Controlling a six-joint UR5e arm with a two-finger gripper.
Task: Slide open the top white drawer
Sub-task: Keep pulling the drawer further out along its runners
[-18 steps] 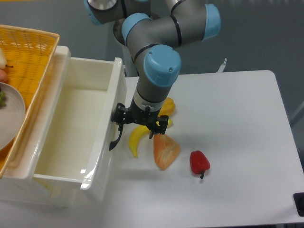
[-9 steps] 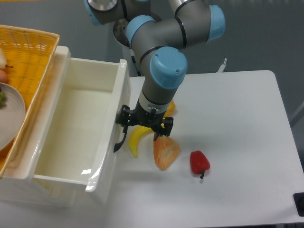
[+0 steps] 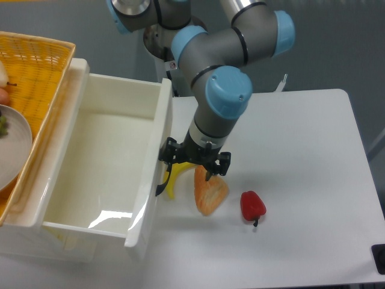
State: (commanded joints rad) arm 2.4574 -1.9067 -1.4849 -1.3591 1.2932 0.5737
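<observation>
The top white drawer (image 3: 155, 174) is pulled far out over the table, and its glossy inside is bare. Its curved black handle (image 3: 163, 180) hangs on the front panel, facing right. My gripper (image 3: 194, 161) points down right beside that panel with its fingers spread apart. The left finger (image 3: 169, 152) sits at the upper end of the handle. The right finger (image 3: 220, 165) hovers above the orange food piece. Nothing is clamped between the fingers.
A yellow banana (image 3: 172, 178) lies just right of the drawer front, partly under the gripper. An orange food piece (image 3: 210, 191) and a red pepper (image 3: 252, 206) lie further right. A wicker basket (image 3: 36, 66) with a plate (image 3: 13, 147) sits on the cabinet at the left.
The drawer front has slid rightward, opening wider. My gripper moved right along with it, staying at the handle. The food on the table has not moved.
</observation>
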